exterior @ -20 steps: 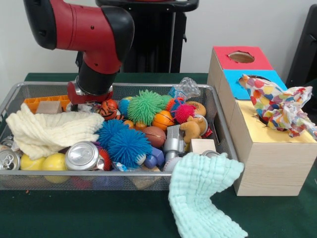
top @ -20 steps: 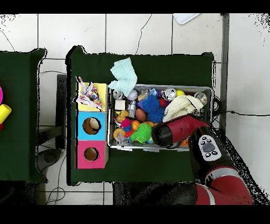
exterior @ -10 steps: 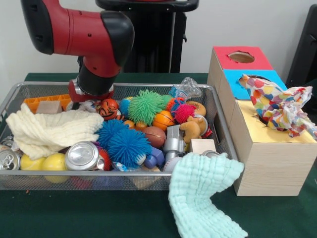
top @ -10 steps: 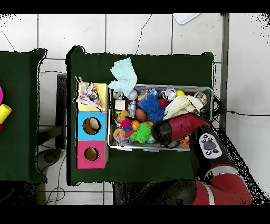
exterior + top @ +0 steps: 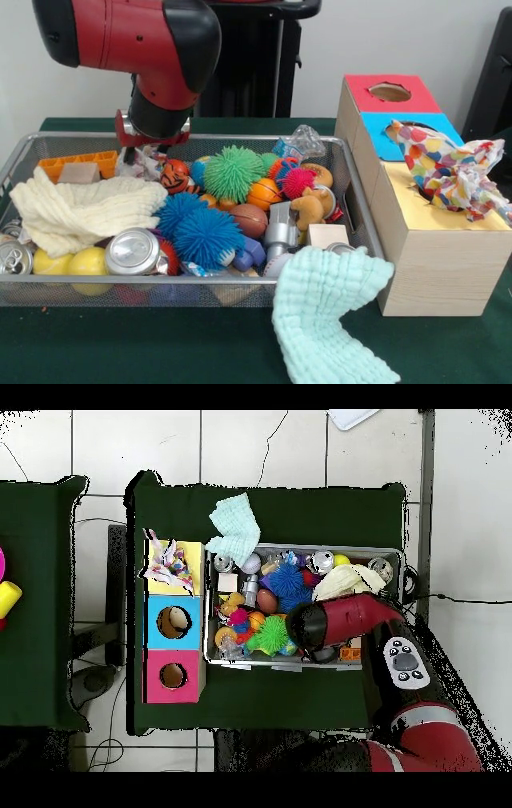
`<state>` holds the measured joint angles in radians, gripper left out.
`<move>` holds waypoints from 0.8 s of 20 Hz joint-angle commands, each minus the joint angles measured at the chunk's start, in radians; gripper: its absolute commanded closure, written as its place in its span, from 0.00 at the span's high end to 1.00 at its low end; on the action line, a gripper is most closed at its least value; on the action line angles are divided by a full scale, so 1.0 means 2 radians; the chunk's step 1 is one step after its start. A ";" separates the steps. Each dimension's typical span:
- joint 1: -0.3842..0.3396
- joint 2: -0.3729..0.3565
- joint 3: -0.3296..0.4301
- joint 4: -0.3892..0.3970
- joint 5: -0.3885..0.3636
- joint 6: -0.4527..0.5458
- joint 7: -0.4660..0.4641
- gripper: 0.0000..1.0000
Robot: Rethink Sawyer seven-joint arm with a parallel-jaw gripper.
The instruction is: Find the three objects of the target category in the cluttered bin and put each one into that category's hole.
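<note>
Covering the table (image 5: pixel 96 352) is a dark green cloth, and a second table (image 5: pixel 35 604) with the same cloth stands apart to one side in the overhead view, with pale tiled floor (image 5: pixel 300 449) between and around them. Behind the table in the front view is a plain light wall (image 5: pixel 400 40).

On the cloth sits a wire mesh bin (image 5: pixel 352 200) packed with clutter: a cream knitted cloth (image 5: pixel 80 210) at one end, drink cans (image 5: pixel 132 250) at the near edge, yellow balls (image 5: pixel 84 261), blue spiky balls (image 5: pixel 196 228), a green spiky ball (image 5: pixel 234 170), a pink spiky ball (image 5: pixel 298 182), a small basketball (image 5: pixel 262 194), a tiger-striped ball (image 5: pixel 174 176) and an orange tray (image 5: pixel 76 164) at the far corner. A mint green cloth (image 5: pixel 324 316) hangs over the bin's near rim onto the table.

Just beside the bin stands a wooden box (image 5: pixel 432 264) with three coloured tops, a red panel (image 5: pixel 390 93), a blue panel (image 5: pixel 408 140) and a yellow panel (image 5: pixel 432 216), each with a hole. A spotted cloth (image 5: pixel 452 172) is stuffed into the yellow hole and spills over the yellow panel.

The arm's gripper (image 5: pixel 132 156) hangs over the bin's far corner, its tips at a crumpled pale wrapper (image 5: pixel 148 162) next to the tiger-striped ball. Whether the fingers are clamped on it or apart, I cannot tell.
</note>
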<state>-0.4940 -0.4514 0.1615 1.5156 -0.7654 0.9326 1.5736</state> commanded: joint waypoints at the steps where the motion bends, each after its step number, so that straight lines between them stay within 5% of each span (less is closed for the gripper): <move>1: 0.008 -0.011 0.031 0.015 0.022 0.042 -0.055 0.00; 9: 0.008 -0.025 0.029 0.021 0.018 0.023 -0.046 0.00; 16: 0.018 0.000 0.026 -0.010 0.004 0.013 -0.034 0.00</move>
<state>-0.4783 -0.4920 0.1635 1.5171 -0.7596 0.9361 1.5736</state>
